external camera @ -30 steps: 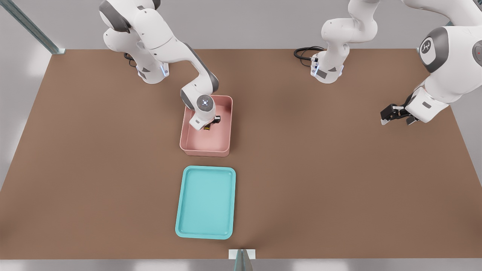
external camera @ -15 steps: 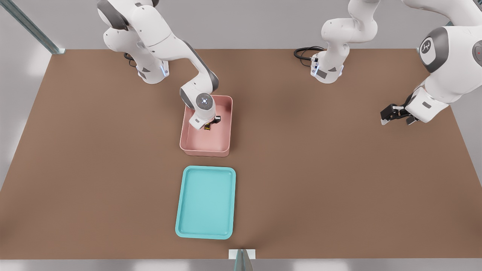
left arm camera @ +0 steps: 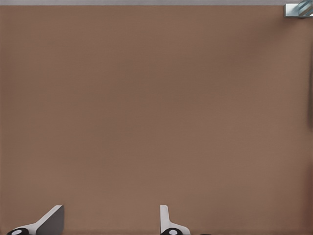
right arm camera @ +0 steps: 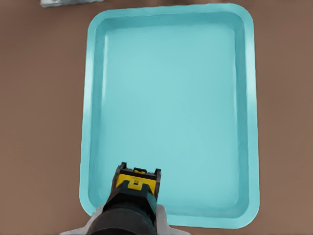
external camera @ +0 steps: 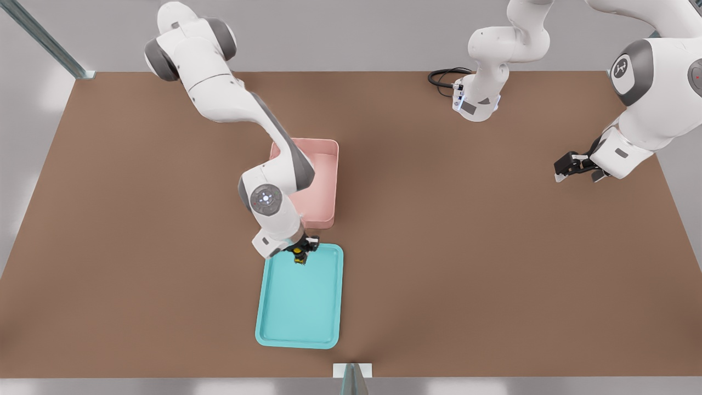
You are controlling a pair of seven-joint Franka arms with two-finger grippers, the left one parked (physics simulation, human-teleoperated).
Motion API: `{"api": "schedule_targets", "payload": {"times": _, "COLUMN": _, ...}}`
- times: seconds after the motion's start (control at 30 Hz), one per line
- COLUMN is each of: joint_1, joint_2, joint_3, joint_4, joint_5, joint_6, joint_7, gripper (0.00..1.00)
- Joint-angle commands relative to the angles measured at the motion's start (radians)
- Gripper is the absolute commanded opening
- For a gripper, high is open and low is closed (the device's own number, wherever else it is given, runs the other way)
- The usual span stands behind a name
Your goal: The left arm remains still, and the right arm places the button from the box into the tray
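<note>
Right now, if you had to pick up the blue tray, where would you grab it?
Probably the tray by its low raised rim on a long side, coming from above; the flat floor offers nothing to pinch. The gripper holds the button over the end nearest the box.

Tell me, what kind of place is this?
Probably a computer-made robot test bench: a plain brown table, a pink box and teal tray, and a white arm whose gripper holds a button above the tray.

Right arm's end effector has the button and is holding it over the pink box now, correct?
Not quite. The end effector does hold the button, but over the near end of the teal tray, not the pink box. The front view shows it.
</note>
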Motion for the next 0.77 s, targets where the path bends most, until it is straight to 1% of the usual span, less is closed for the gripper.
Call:
{"api": "schedule_targets", "payload": {"times": 0.0, "joint_1": -0.004, "joint_2": 0.092, "joint_3": -0.008, "joint_4": 0.121, "joint_5": -0.008, "joint_6": -0.064, "joint_7": -0.302, "gripper": 0.44}}
{"api": "schedule_targets", "payload": {"times": 0.03, "joint_1": -0.004, "joint_2": 0.115, "joint_3": -0.008, "joint_4": 0.142, "joint_5": -0.008, "joint_6": -0.058, "joint_7": -0.302, "gripper": 0.45}}
{"api": "schedule_targets", "payload": {"times": 0.1, "joint_1": -0.004, "joint_2": 0.125, "joint_3": -0.008, "joint_4": 0.139, "joint_5": 0.002, "joint_6": -0.053, "joint_7": -0.285, "gripper": 1.00}}
{"api": "schedule_targets", "payload": {"times": 0.2, "joint_1": -0.029, "joint_2": 0.117, "joint_3": -0.011, "joint_4": 0.139, "joint_5": 0.002, "joint_6": -0.104, "joint_7": -0.350, "gripper": 1.00}}
{"api": "schedule_targets", "payload": {"times": 0.23, "joint_1": -0.036, "joint_2": 0.083, "joint_3": -0.011, "joint_4": 0.139, "joint_5": 0.001, "joint_6": -0.180, "joint_7": -0.362, "gripper": 1.00}}
{"api": "schedule_targets", "payload": {"times": 0.27, "joint_1": -0.085, "joint_2": 0.025, "joint_3": -0.011, "joint_4": 0.139, "joint_5": 0.001, "joint_6": -0.381, "joint_7": -0.495, "gripper": 1.00}}
{"api": "schedule_targets", "payload": {"times": 0.3, "joint_1": -0.154, "joint_2": -0.039, "joint_3": -0.011, "joint_4": 0.139, "joint_5": -0.001, "joint_6": -0.553, "joint_7": -0.578, "gripper": 1.00}}
{"api": "schedule_targets", "payload": {"times": 0.33, "joint_1": -0.187, "joint_2": -0.105, "joint_3": -0.011, "joint_4": 0.136, "joint_5": 0.001, "joint_6": -0.636, "joint_7": -0.589, "gripper": 1.00}}
{"api": "schedule_targets", "payload": {"times": 0.37, "joint_1": -0.219, "joint_2": -0.246, "joint_3": -0.011, "joint_4": 0.035, "joint_5": -0.008, "joint_6": -0.705, "joint_7": -0.578, "gripper": 1.00}}
{"api": "schedule_targets", "payload": {"times": 0.4, "joint_1": -0.276, "joint_2": -0.377, "joint_3": -0.011, "joint_4": -0.092, "joint_5": -0.017, "joint_6": -0.688, "joint_7": -0.581, "gripper": 1.00}}
{"api": "schedule_targets", "payload": {"times": 0.43, "joint_1": -0.271, "joint_2": -0.446, "joint_3": -0.047, "joint_4": -0.117, "joint_5": -0.093, "joint_6": -0.662, "joint_7": -0.589, "gripper": 1.00}}
{"api": "schedule_targets", "payload": {"times": 0.47, "joint_1": -0.296, "joint_2": -0.441, "joint_3": -0.047, "joint_4": -0.102, "joint_5": -0.097, "joint_6": -0.688, "joint_7": -0.578, "gripper": 1.00}}
{"api": "schedule_targets", "payload": {"times": 0.5, "joint_1": -0.300, "joint_2": -0.440, "joint_3": -0.047, "joint_4": -0.053, "joint_5": -0.053, "joint_6": -0.708, "joint_7": -0.580, "gripper": 1.00}}
{"api": "schedule_targets", "payload": {"times": 0.53, "joint_1": -0.300, "joint_2": -0.440, "joint_3": -0.048, "joint_4": -0.027, "joint_5": -0.045, "joint_6": -0.762, "joint_7": -0.583, "gripper": 1.00}}
{"api": "schedule_targets", "payload": {"times": 0.6, "joint_1": -0.349, "joint_2": -0.438, "joint_3": -0.047, "joint_4": 0.019, "joint_5": -0.047, "joint_6": -0.776, "joint_7": -0.590, "gripper": 1.00}}
{"api": "schedule_targets", "payload": {"times": 0.73, "joint_1": -0.351, "joint_2": -0.438, "joint_3": -0.047, "joint_4": 0.021, "joint_5": -0.054, "joint_6": -0.777, "joint_7": -0.592, "gripper": 1.00}}
